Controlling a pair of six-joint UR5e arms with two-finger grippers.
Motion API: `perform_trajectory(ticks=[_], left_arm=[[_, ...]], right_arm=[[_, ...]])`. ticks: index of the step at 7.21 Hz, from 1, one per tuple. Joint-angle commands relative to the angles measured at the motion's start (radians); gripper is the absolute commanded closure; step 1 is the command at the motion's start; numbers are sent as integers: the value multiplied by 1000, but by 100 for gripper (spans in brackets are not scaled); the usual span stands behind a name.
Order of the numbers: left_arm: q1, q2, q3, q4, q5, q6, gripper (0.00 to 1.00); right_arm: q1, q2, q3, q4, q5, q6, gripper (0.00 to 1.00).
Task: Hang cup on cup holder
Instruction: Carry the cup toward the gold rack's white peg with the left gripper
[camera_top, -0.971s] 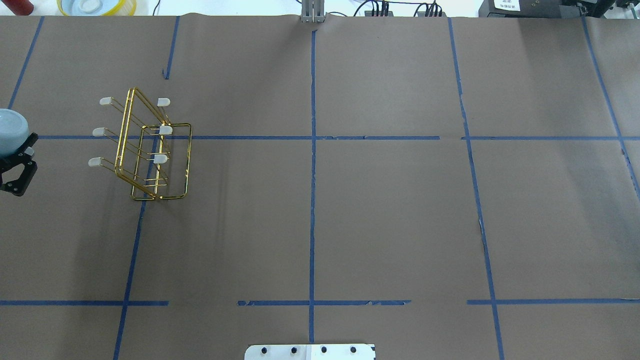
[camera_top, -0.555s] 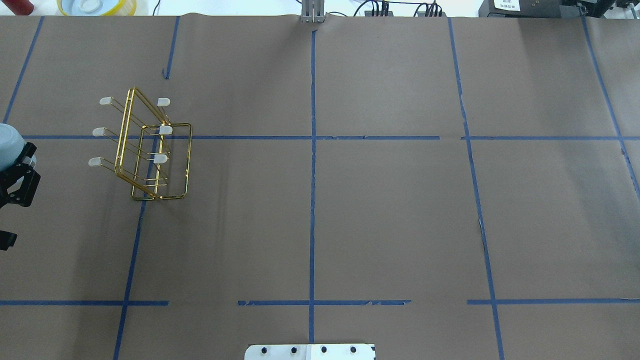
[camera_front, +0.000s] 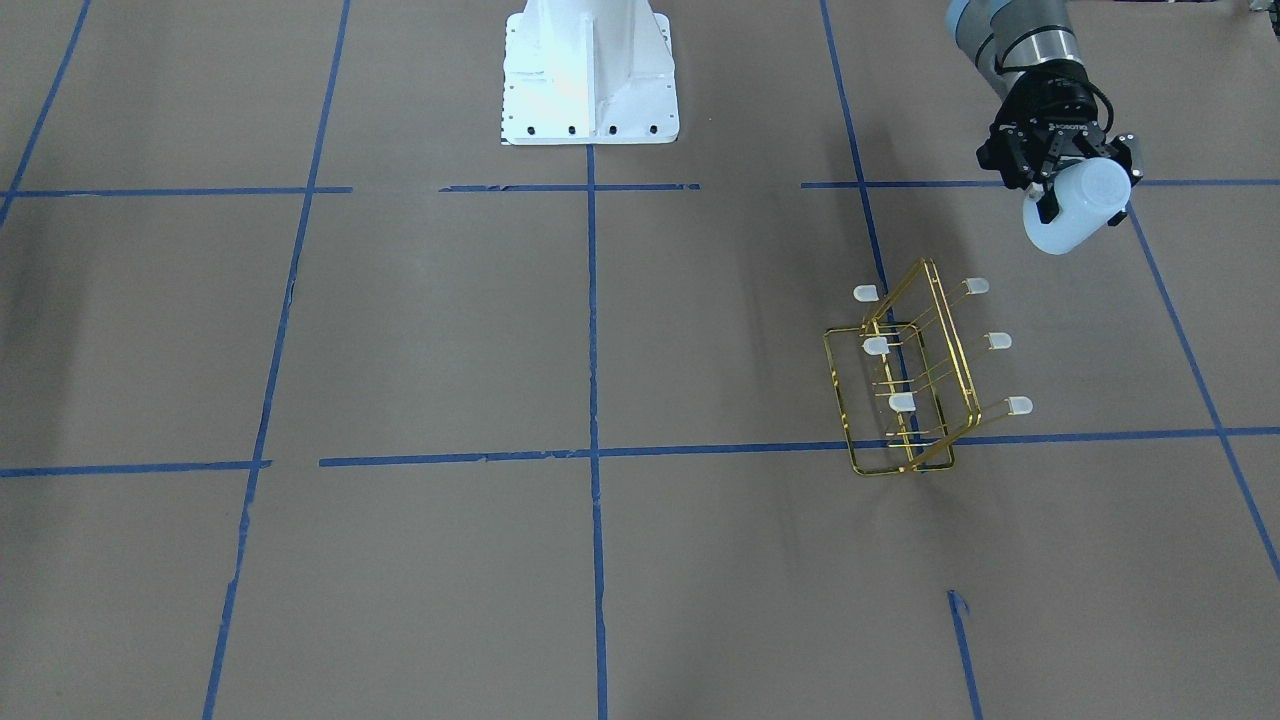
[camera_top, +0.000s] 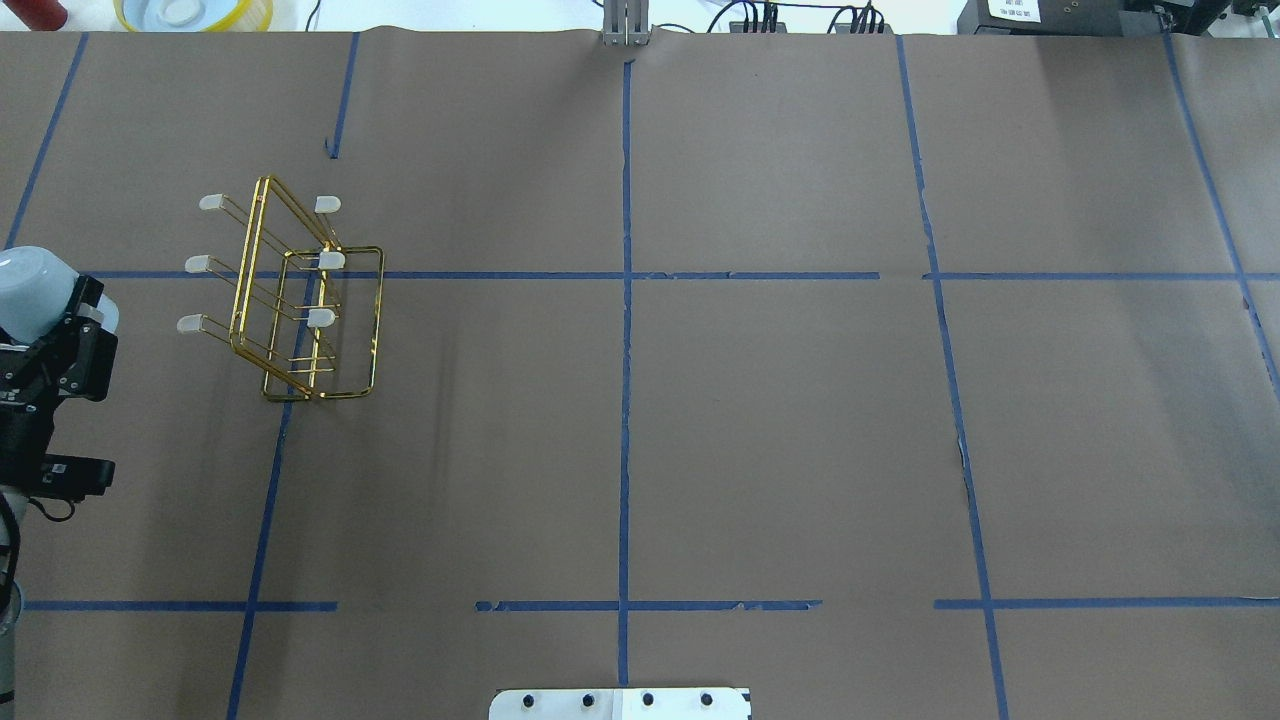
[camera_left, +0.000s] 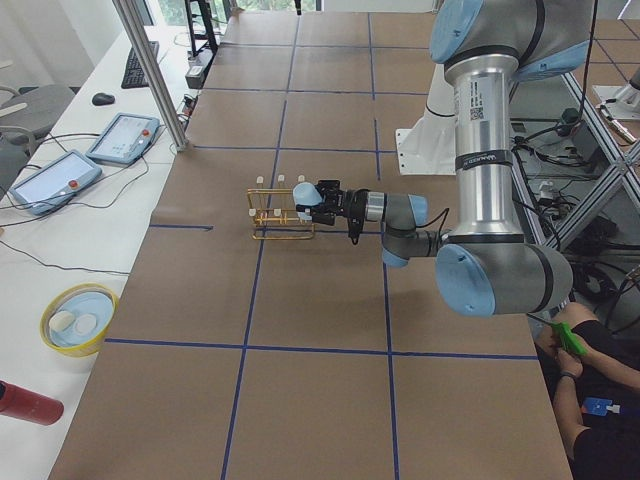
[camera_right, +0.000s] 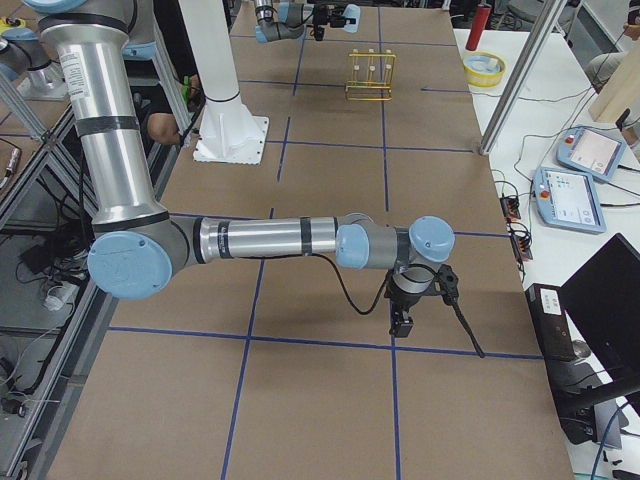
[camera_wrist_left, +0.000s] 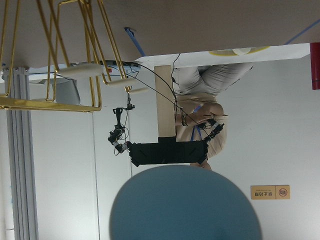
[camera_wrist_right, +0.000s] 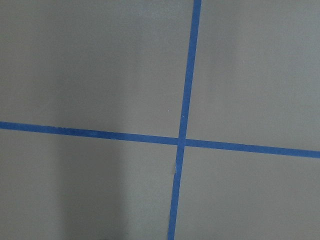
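My left gripper (camera_front: 1072, 185) is shut on the pale-blue cup (camera_front: 1078, 208) and holds it off the table upside down, to the robot's left of the rack. The overhead view shows the cup (camera_top: 32, 285) in the left gripper (camera_top: 55, 310), apart from the gold wire cup holder (camera_top: 300, 300). The holder (camera_front: 910, 385) stands on the brown paper with whitish-capped prongs on both sides, all bare. In the left wrist view the cup (camera_wrist_left: 185, 205) fills the bottom and the holder (camera_wrist_left: 55, 60) is at the upper left. My right gripper (camera_right: 403, 318) shows only in the exterior right view; it is open.
The robot's white base (camera_front: 588, 70) stands at the table's near middle edge. A yellow bowl (camera_top: 190, 12) and a red object (camera_left: 30, 402) lie beyond the far left edge. Blue tape lines cross the brown paper. The right wrist view shows only paper and tape.
My left gripper, still holding the cup, has moved right, a little closer to the holder, and more of the arm shows. The holder has not moved.
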Motion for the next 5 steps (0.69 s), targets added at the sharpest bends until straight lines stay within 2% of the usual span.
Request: perform_trajectory(ticks=[1,5], left_arm=[[11,-61,50,12,36,-11,100],[23,-135,94,18,55,-9,100]], right_arm=[[0,0,0,0,0,0,0],[0,0,0,0,0,0,0]])
